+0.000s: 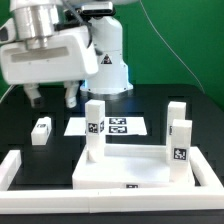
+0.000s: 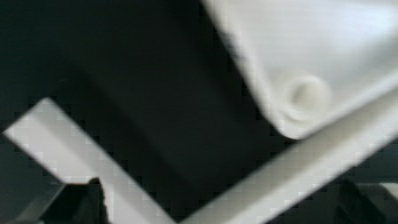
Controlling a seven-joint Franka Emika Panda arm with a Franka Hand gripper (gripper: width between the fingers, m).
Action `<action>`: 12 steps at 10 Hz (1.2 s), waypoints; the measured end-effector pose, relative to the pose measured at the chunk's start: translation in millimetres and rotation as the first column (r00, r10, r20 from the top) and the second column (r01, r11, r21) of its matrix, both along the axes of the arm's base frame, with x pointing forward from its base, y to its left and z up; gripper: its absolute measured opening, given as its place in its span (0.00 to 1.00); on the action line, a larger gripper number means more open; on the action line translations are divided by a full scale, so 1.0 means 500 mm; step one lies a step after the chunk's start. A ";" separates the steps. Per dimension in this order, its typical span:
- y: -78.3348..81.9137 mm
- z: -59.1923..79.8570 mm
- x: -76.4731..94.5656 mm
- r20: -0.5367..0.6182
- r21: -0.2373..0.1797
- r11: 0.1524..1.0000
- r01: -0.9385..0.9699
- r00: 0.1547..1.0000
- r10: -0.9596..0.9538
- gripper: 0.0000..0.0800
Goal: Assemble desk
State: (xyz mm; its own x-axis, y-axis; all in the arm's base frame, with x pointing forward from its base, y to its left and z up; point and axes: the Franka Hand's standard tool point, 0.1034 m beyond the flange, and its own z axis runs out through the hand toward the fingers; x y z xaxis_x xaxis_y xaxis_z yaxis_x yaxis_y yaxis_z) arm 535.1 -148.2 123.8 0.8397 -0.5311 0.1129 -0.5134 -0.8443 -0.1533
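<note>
Desk top point(image 1: 125, 172): white tray, lying upside down on the black table point(image 1: 190, 105), near the front edge of the exterior view, inside the white border bars point(image 1: 15, 170). Legs: three stand upright at its corners, one at the exterior view's left point(image 1: 93, 128), two at the exterior view's right point(image 1: 180, 150) and point(image 1: 176, 113), each with a black-and-white tag. A fourth leg point(image 1: 41, 131) lies loose on the table, well apart from the top, toward the exterior view's left. Marker board point(image 1: 112, 126): flat behind the top. Gripper point(image 1: 52, 97): hangs above the table in front of the loose leg, fingers spread apart with nothing between them, so far as the exterior view shows. Step in hand, by judgement: three legs fitted, one corner still bare; the arm appears to be going for the loose leg. The next move calls for lowering over that leg, closing on its sides, then carrying it to the empty socket and seating it upright. View differences: the wrist view alone shows a corner socket point(image 2: 308, 95) of the top close up, round and empty, with a border bar point(image 2: 89, 165) crossing below; the fingers barely show there. The exterior view alone shows the legs, the loose leg and the arm.
</note>
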 end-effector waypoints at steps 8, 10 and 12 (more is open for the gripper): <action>-0.067 -0.071 -0.087 -0.184 0.061 0.980 -0.190 0.963 0.198 0.81; -0.058 -0.084 -0.132 -0.301 0.150 0.974 -0.170 0.930 0.208 0.81; -0.054 -0.083 -0.126 -0.377 0.226 0.960 -0.165 0.894 0.243 0.81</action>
